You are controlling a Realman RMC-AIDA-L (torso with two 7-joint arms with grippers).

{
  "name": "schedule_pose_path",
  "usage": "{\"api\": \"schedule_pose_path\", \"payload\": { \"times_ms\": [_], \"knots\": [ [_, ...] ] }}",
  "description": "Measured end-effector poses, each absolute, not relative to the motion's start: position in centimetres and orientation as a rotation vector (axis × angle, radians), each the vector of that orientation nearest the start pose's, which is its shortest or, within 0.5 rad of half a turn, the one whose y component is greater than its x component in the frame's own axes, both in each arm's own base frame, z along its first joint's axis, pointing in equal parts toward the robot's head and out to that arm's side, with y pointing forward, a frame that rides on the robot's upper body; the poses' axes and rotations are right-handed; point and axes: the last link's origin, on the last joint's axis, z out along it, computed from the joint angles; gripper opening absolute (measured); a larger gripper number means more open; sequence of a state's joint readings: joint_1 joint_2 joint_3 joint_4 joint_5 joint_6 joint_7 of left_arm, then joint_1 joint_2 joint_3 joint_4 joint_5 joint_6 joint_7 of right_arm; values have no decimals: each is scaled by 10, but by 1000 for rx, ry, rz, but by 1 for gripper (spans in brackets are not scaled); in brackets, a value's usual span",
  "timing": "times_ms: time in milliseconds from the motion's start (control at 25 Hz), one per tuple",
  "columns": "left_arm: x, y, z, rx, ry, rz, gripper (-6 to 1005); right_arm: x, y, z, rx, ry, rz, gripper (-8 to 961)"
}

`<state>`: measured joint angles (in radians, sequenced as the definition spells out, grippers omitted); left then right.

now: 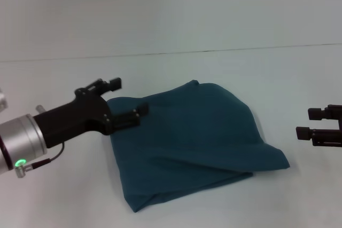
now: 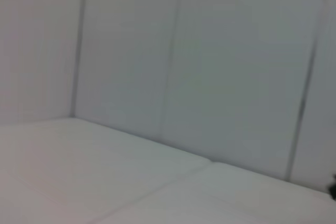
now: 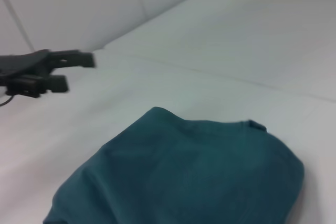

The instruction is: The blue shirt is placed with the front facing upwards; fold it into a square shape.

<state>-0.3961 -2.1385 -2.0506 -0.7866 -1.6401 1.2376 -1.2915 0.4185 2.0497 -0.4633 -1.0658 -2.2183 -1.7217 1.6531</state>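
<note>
White table (image 1: 299, 78) w/ blue shirt (image 1: 197, 142)

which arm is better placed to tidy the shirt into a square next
Left, probably. The left gripper hangs open right at the shirt's far-left edge, one finger over the cloth. The right gripper sits open off to the side, clear of the shirt on the table.

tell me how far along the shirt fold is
Not done yet: the blue shirt lies loose and uneven on the table. Nothing is in hand: the left tool is open at its edge, the right tool apart. Left: folding it into a square.
</note>
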Motion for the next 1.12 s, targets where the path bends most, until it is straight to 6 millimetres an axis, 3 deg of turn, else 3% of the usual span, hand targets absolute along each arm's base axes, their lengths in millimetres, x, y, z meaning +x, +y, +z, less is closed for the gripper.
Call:
{"api": "schedule_pose_path", "payload": {
  "times_ms": [120,280,560,800,1120],
  "knots": [
    [-221,340,-28,-2559,-465,-842,932,302,305,103,-2533,786,419,760],
    [-215,317,-44,-2701,-417,-852,932,306,300,103,-2514,803,447,760],
    [-224,284,-64,-2872,-400,-771,930,312,294,102,-2482,824,479,760],
    [-237,292,-69,-2831,-446,-677,861,309,295,94,-2490,835,507,761],
    [-240,307,-79,-2811,-485,-655,657,310,294,90,-2486,853,534,761]
  ]
}}
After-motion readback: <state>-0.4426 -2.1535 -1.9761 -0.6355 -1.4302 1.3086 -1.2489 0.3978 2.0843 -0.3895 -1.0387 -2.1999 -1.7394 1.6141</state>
